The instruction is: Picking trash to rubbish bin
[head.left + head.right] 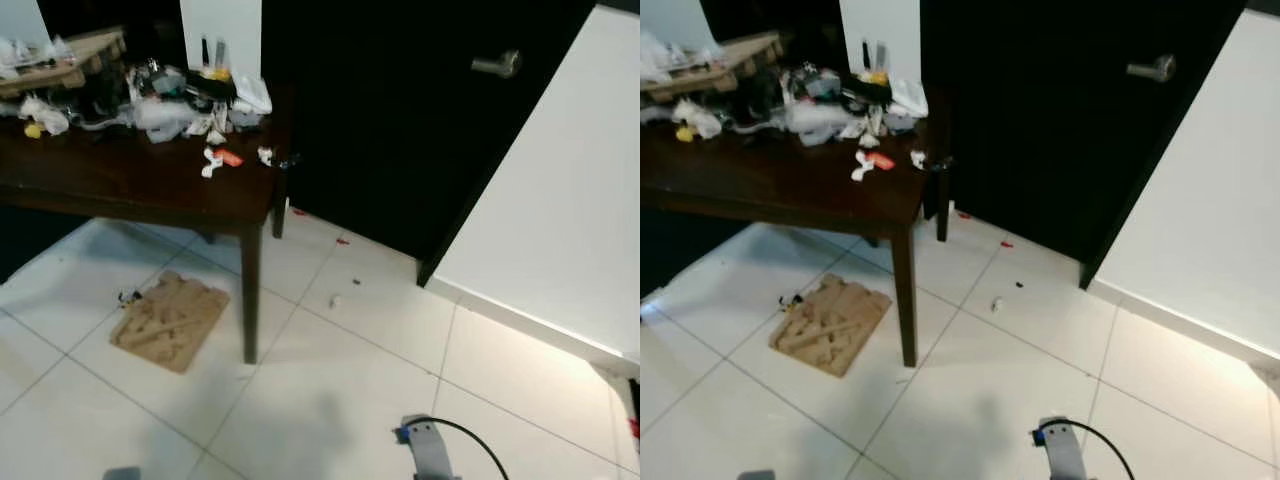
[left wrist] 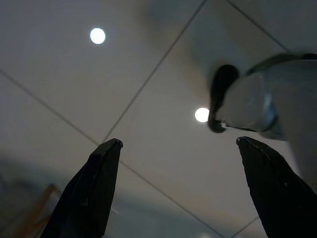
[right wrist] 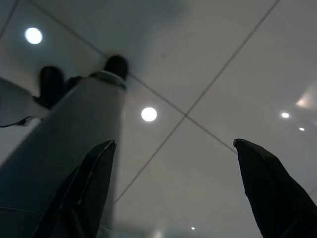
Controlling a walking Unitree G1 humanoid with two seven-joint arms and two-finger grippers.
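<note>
I'm looking down at white floor tiles (image 1: 350, 400) with a dark wooden table (image 1: 150, 185) off to my left and a black door (image 1: 400, 110) with a silver handle (image 1: 497, 65) ahead. The trash I'm after is scattered about. On the floor, a flat, torn piece of brown cardboard (image 1: 168, 320) lies just beside the table's near leg (image 1: 250, 290), ragged at the edges, with a tiny dark scrap at its far corner. Small bits dot the tiles near the door: a pale crumb (image 1: 334, 301), a dark speck and a couple of red flecks (image 1: 343, 241). On the tabletop sits a heap of crumpled white wrappers (image 1: 165, 115), an orange scrap (image 1: 229, 158) near the front edge, and a yellow bit (image 1: 33, 130) further left, beside a wooden tray (image 1: 65, 60).

Left gripper (image 2: 178, 148) hangs over bare tile, fingers spread wide, nothing between them. Right gripper (image 3: 173, 148) likewise, fingers parted wide and holding nothing, the robot's grey leg (image 3: 59, 148) beside it. A blue-tipped cable (image 1: 450, 430) loops at the bottom of the head view.
</note>
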